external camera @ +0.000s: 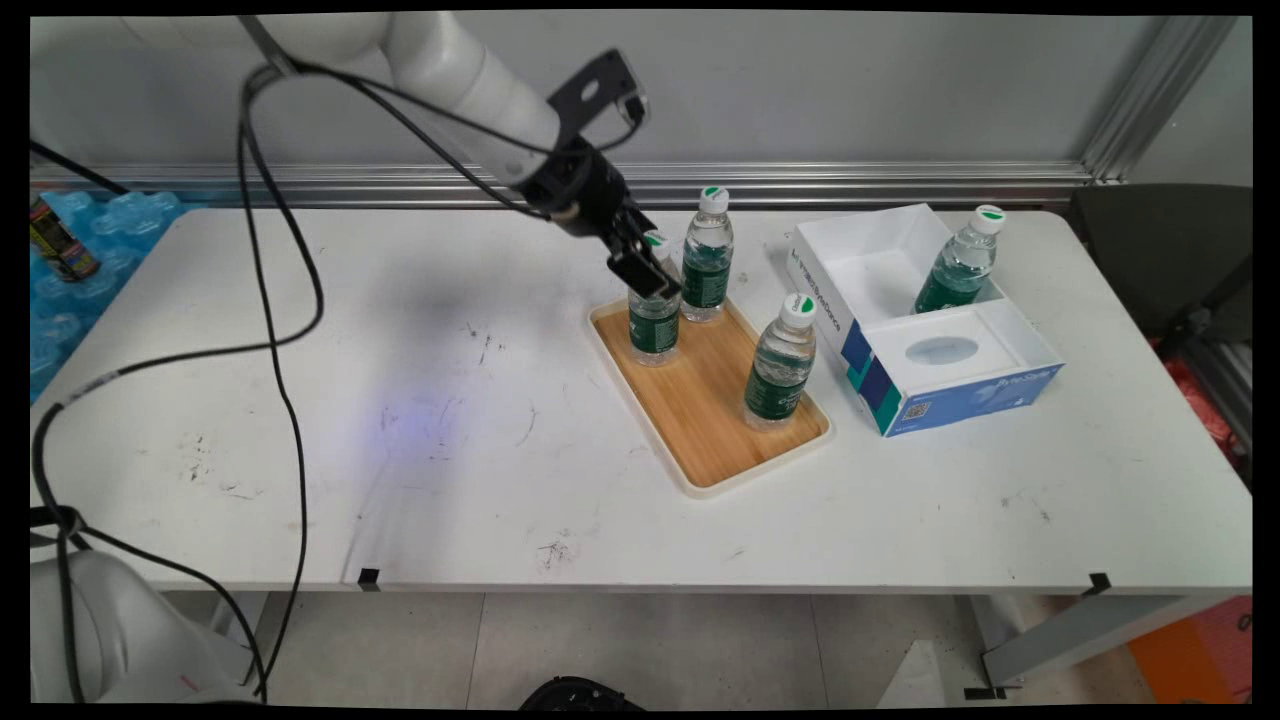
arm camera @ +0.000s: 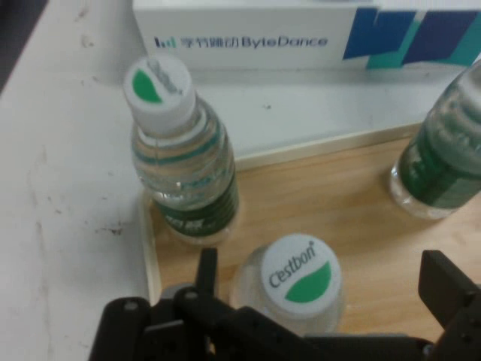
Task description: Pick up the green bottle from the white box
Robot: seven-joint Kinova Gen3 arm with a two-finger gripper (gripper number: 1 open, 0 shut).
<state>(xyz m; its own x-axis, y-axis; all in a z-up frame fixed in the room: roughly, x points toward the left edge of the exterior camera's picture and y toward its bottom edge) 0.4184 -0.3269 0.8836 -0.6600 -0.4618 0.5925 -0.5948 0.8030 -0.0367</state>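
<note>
Beneath end effector (arm camera: pixel 316 301), bottle cap (arm camera: pixel 301 280) reads "Cestbon"; box (arm camera: pixel 248 34) "ByteDance".

I see the gripper (external camera: pixel 645 262) poised directly over the near-left bottle (external camera: pixel 654 325) on the wooden tray (external camera: pixel 700 420), its fingers (arm camera: pixel 207 274) spread either side of the cap with a gap on each side. A second bottle (external camera: pixel 707 255) stands just behind on the tray's far corner, narrowing the room there. A third bottle (external camera: pixel 781 362) stands at the tray's right edge, well apart, with bare tray between. The open box (external camera: pixel 930 330) lies right of the tray and holds a fourth bottle (external camera: pixel 962 262). The table (external camera: pixel 400 400) left of the tray is bare, open surface.
</note>
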